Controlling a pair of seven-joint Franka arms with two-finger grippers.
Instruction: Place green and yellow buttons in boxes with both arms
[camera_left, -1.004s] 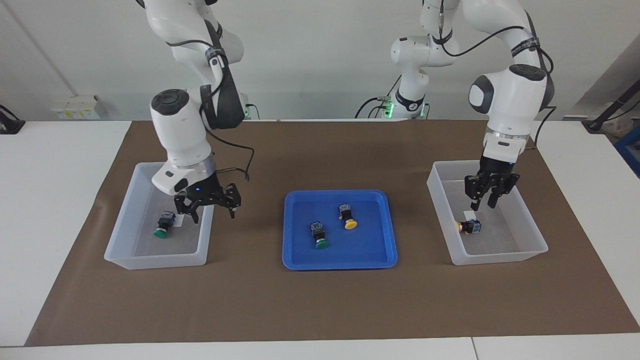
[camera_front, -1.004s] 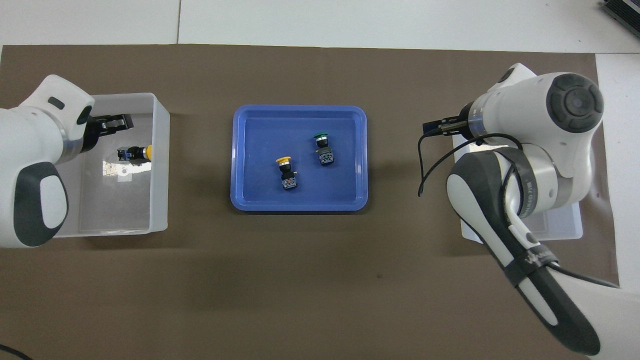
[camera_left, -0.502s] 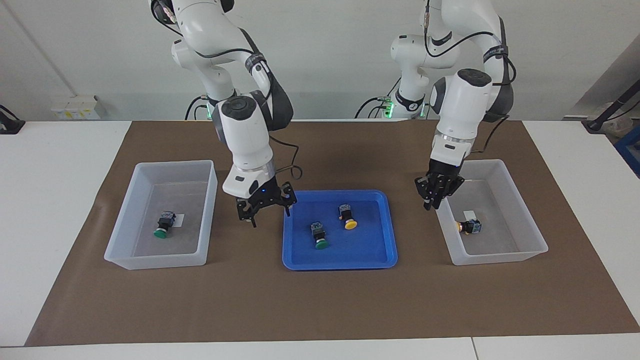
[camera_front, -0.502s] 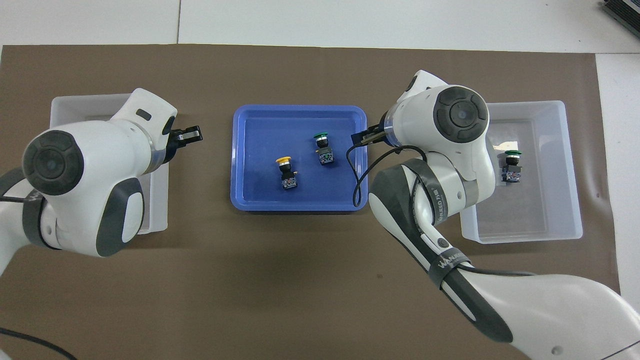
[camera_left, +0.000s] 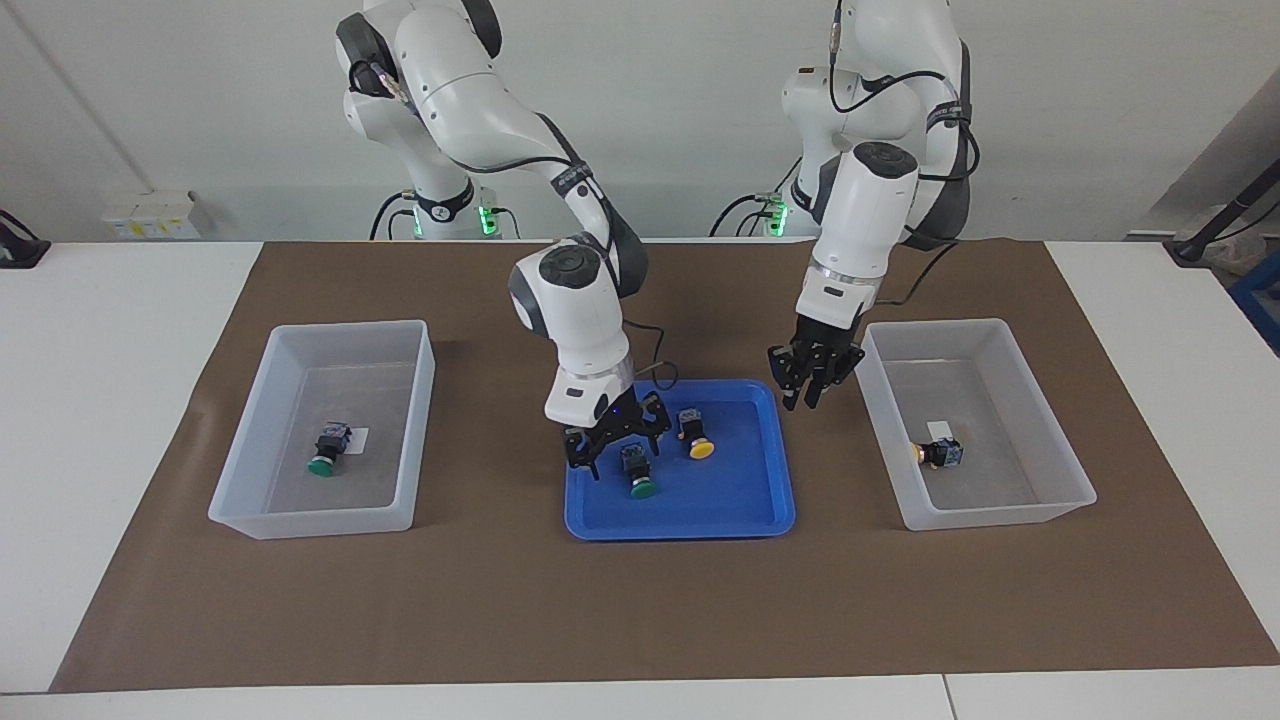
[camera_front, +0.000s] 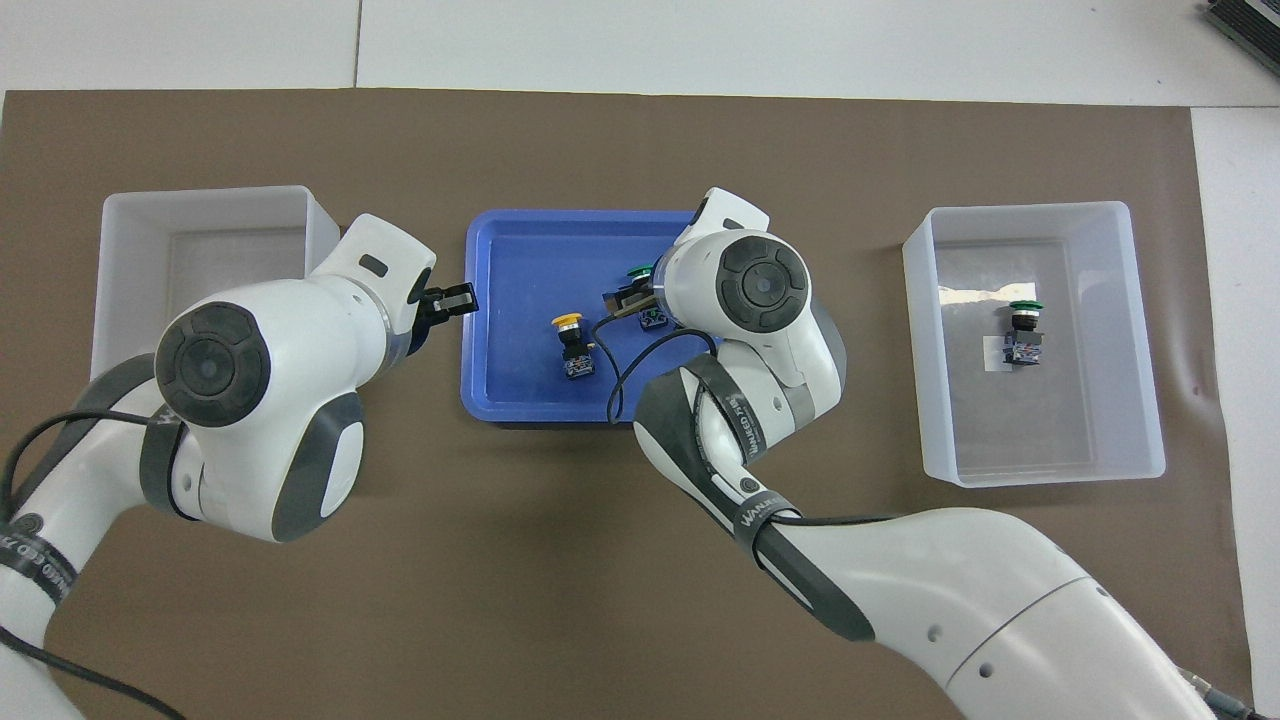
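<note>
The green button (camera_left: 637, 472) at the middle of the facing view lies on its side in the blue tray (camera_left: 680, 525), its long axis running up and down the frame, green cap toward the lower edge and terminal end toward the robots. The right gripper (camera_left: 622, 456) is lowered over it with the fingers spread wide to either side of the black body; contact cannot be made out, and nothing is gripped. Just beside it, slightly higher in the frame, a yellow button (camera_left: 696, 440) lies the same way, cap downward in the frame. The left gripper (camera_left: 803, 398) hangs over the brown mat (camera_left: 500, 600) at the tray's edge, between the tray and the bin (camera_left: 1000, 515) at the left arm's end; whether it is open or closed cannot be told, and nothing is seen in it. In that bin a second yellow button (camera_left: 938, 453) lies crosswise, cap toward the tray. In the other bin (camera_left: 300, 525) a second green button (camera_left: 325, 452) rests, cap toward the lower edge.
</note>
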